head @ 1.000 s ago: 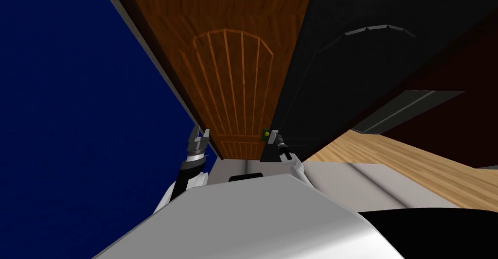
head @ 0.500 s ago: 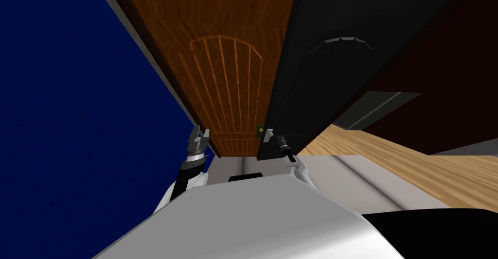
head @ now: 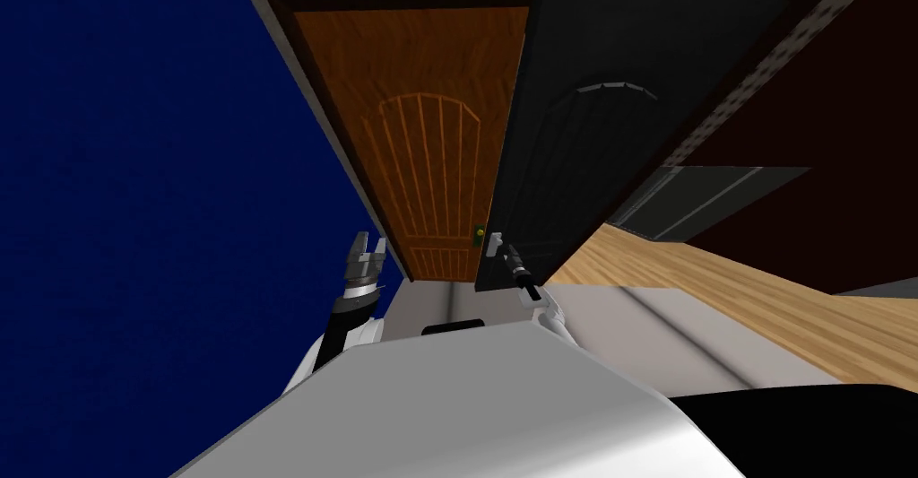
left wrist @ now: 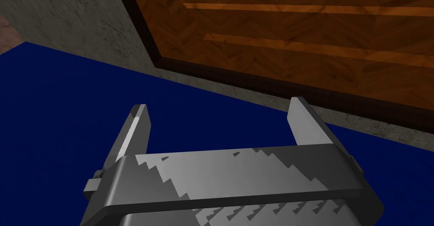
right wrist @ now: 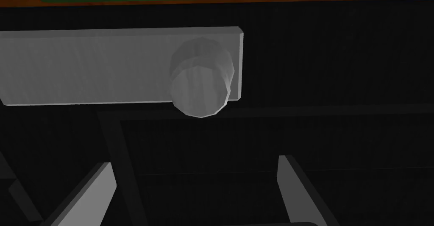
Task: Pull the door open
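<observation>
A black door leaf stands swung out beside a brown wooden door with an arched slatted panel. On the black leaf sits a grey plate with a round grey knob. My right gripper is at that knob. In the right wrist view the gripper is open, its fingers just short of the knob and not touching it. A small green plate with a yellow centre marks the brown door's edge. My left gripper is raised and open, holding nothing.
A dark blue wall runs along my left, met by a grey stone door frame. Light wooden floor lies to the right, below a dark red wall with a dark grey panel.
My head view has shifted, so the top of the door frame now shows and the doors look smaller. The right gripper has stayed by the black leaf's knob. The left arm is unmoved.
</observation>
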Robot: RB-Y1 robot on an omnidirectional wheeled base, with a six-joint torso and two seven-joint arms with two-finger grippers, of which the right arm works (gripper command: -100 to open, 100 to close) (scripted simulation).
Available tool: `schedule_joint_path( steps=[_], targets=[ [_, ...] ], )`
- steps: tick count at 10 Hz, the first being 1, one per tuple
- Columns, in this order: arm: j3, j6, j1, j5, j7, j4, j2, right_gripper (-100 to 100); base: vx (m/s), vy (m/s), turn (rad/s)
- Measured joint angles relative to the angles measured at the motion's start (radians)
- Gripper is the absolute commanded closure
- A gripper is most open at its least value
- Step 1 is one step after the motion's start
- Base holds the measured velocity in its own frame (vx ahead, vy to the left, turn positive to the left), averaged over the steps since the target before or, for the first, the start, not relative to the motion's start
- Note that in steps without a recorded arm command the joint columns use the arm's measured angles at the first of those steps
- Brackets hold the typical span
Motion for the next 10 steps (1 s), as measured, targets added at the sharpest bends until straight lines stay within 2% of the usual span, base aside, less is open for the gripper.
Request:
schedule_joint_path(
  steps=[1, 2, 4, 5, 8, 9, 10],
  targets=[
    [0.016, -0.003, 0.007, 0.003, -0.010, -0.017, -0.001, -100, -0.091, 0.018, 0.015],
    [0.018, -0.003, 0.008, 0.004, -0.013, -0.019, -0.001, -100, 0.074, -0.111, -0.164],
    [-0.005, -0.001, 0.006, -0.002, 0.001, 0.007, -0.004, -100, 0.158, -0.160, -0.021],
    [-0.011, 0.000, 0.003, -0.004, 0.005, 0.014, -0.004, -100, 0.186, -0.040, 0.061],
    [-0.005, -0.002, -0.017, -0.005, 0.012, 0.014, 0.004, -100, 0.166, 0.075, 0.080],
    [-0.004, -0.002, -0.019, -0.005, 0.013, 0.013, 0.005, 100, -0.010, -0.006, -0.018],
    [-0.004, -0.002, -0.019, -0.006, 0.012, 0.013, 0.005, 100, -0.031, -0.023, 0.002]
  ],
)
